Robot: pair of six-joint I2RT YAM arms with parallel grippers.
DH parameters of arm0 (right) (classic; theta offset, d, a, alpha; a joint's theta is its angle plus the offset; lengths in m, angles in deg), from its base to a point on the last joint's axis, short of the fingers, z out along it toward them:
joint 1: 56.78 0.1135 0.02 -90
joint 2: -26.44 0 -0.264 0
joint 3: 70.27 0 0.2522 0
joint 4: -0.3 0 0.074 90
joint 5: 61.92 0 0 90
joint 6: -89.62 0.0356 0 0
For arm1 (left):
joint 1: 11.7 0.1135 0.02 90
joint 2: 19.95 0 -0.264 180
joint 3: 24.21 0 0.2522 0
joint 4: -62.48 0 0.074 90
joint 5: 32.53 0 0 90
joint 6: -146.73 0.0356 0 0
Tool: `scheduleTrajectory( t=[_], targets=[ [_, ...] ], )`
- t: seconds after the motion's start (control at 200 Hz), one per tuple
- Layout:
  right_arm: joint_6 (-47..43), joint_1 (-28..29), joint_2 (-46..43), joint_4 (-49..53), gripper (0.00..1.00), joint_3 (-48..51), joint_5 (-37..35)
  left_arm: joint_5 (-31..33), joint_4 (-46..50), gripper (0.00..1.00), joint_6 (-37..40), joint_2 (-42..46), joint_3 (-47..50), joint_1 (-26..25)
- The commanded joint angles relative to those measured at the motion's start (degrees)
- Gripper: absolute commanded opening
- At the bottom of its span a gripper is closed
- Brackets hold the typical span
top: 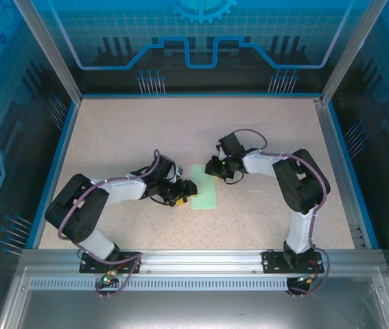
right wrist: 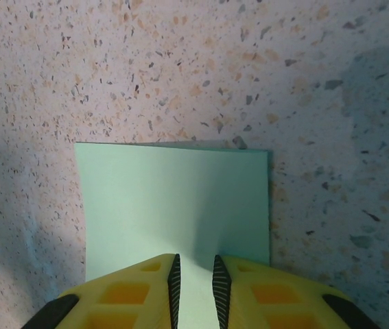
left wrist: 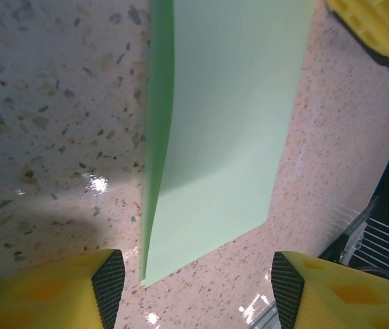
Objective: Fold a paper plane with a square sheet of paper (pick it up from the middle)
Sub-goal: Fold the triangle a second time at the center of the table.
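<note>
The sheet of paper [top: 204, 186] lies on the table as a pale green rectangle, folded double. In the left wrist view the paper [left wrist: 221, 123] shows two layers along its left edge, the upper one slightly lifted. My left gripper [top: 184, 193] sits low at the paper's near-left edge, wide open [left wrist: 197, 288], and grips nothing. My right gripper [top: 220, 171] hovers low over the far-right end. Its jaws [right wrist: 194, 288] stand a narrow gap apart over the paper [right wrist: 173, 205], with flat paper showing in the gap. No pointed plane shape shows.
The speckled table [top: 132, 130] is bordered by a blue rim and aluminium posts [top: 46, 51]. The metal rail [top: 201, 260] with both arm bases runs along the near edge. A yellow finger of the right gripper [left wrist: 372, 24] shows in the left wrist view.
</note>
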Motion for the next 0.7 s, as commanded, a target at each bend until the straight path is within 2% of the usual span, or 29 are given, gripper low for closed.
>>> scheduleTrajectory(
  t=[0.0, 0.17, 0.535, 0.695],
  targets=[
    [0.58, -0.87, 3.05, 1.32, 0.24, 1.42, -0.76, -1.21, -0.35, 0.63, 0.97, -1.50, -0.75, -0.43],
    [0.66, -0.87, 3.25, 0.90, 0.24, 1.76, -0.24, 1.36, -2.00, 0.63, 2.00, -2.94, -2.25, -0.43],
    [0.60, -0.87, 3.52, 0.80, 0.23, 2.36, 0.04, 0.81, -4.49, 0.57, 1.68, -7.15, -5.71, -0.43],
    [0.64, -0.96, 3.69, 0.71, 0.23, 2.35, 0.07, 1.25, -3.31, 0.46, 2.25, -5.66, -5.90, -0.43]
  ],
)
